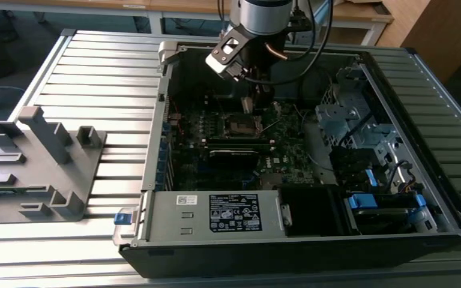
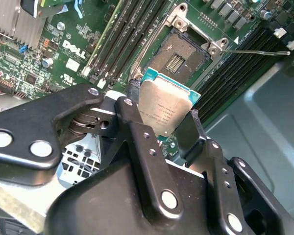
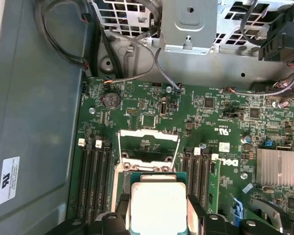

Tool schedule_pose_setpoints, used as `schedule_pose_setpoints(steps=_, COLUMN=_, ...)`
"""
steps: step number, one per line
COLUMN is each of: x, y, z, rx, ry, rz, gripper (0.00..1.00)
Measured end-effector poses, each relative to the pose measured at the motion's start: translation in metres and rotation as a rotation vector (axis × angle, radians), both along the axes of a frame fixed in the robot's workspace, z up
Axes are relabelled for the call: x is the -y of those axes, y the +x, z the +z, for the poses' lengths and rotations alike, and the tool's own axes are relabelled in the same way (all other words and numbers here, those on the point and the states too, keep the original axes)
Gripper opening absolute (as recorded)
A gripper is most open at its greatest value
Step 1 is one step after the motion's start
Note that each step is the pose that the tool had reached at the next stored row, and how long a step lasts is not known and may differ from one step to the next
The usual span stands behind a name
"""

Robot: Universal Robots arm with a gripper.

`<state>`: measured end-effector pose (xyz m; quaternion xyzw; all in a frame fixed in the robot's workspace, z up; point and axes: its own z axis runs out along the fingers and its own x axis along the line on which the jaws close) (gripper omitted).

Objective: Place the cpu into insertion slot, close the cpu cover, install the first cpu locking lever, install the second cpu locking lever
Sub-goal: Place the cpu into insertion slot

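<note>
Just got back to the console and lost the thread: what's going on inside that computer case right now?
The arm's claw is shut on the cpu, gripping it by two opposite edges and holding it above the motherboard. The insertion slot sits open and empty close by, with the cpu cover swung up out of the way. The chip is not yet seated in the slot, and the cover is not closed.

Above the insertion slot [image 2: 182,58] the way looks open; memory slots [image 2: 130,36] flank it, cpu cover [image 3: 148,133] apparently raised beside.
</note>
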<state>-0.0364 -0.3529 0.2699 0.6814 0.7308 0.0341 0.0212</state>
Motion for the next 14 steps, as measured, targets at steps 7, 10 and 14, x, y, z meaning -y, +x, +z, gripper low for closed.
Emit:
schedule_pose_setpoints(steps=7, x=-0.0003, y=-0.0014, z=-0.0035, rx=-0.0002, ry=-0.0002, rz=-0.069, gripper=0.54)
schedule_pose_setpoints(steps=10, x=-0.0027, y=-0.0035, z=-0.0046, rx=0.0, ry=-0.0001, rz=-0.071, gripper=0.54)
schedule_pose_setpoints(steps=14, x=-0.0062, y=-0.0064, z=-0.008, rx=0.0001, ry=0.0002, rz=-0.072, gripper=0.54)
